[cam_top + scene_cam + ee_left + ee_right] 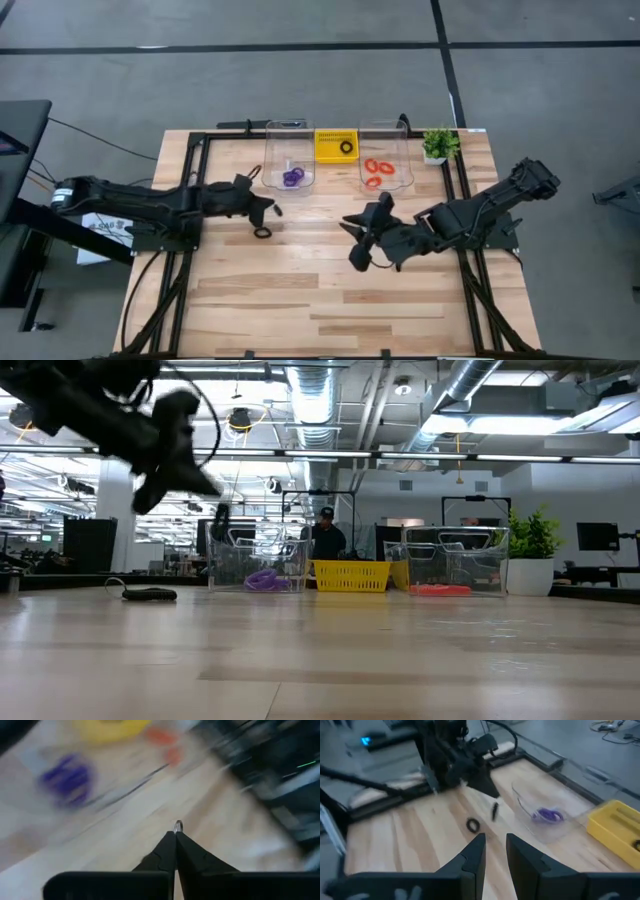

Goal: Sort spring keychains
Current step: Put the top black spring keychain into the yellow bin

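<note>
My left gripper hovers above the table, left of centre, shut on a black spring keychain that dangles under its tips. Another black keychain lies flat on the wood just nearside of it. Purple keychains lie in the left clear bin, orange-red ones in the right clear bin, and one black one in the yellow basket. My right gripper hangs above mid-table, open, with nothing between its fingers. My left gripper pinches a small metal ring at the very tips of its two shut fingers. The fingers slant down toward the table's right. The black coil hangs below the tips, clear of the table.
A small green plant stands at the far right beside the right clear bin. A black frame rail borders the table top. The near half of the wooden table holds no objects.
</note>
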### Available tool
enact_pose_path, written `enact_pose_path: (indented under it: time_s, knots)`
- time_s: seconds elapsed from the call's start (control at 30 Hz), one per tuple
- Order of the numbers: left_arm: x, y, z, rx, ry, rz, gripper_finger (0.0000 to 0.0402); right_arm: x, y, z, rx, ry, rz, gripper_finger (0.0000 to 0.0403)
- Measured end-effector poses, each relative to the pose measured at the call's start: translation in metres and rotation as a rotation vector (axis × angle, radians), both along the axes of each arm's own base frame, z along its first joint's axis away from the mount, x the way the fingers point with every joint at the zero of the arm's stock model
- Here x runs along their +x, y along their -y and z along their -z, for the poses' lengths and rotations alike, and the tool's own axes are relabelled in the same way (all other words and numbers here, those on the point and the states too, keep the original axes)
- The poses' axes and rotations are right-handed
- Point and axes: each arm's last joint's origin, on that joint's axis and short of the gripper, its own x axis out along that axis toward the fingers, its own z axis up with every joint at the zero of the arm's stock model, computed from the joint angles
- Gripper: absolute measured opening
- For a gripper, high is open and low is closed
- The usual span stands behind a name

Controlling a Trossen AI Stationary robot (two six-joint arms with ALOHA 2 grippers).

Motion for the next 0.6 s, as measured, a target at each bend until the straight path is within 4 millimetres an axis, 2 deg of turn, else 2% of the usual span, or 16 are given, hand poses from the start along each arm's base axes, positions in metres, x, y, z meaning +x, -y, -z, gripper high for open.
enact_pose_path:
  time_s: [0.3, 0.4, 0.6]
  knots:
    - [0.011, 0.020, -0.044, 0.139, 0.442, 0.141, 0.0007, 0.020, 0.004, -0.003, -0.007, 0.066, -0.106, 0.0067]
    - [0.011, 0.021, -0.052, 0.157, 0.523, 0.148, 0.0006, 0.025, 0.013, -0.007, -0.004, 0.087, -0.128, 0.0067]
    - [0.011, 0.029, -0.059, 0.143, 0.571, 0.181, 0.0007, 0.037, 0.030, -0.018, 0.019, 0.201, -0.124, 0.0067]
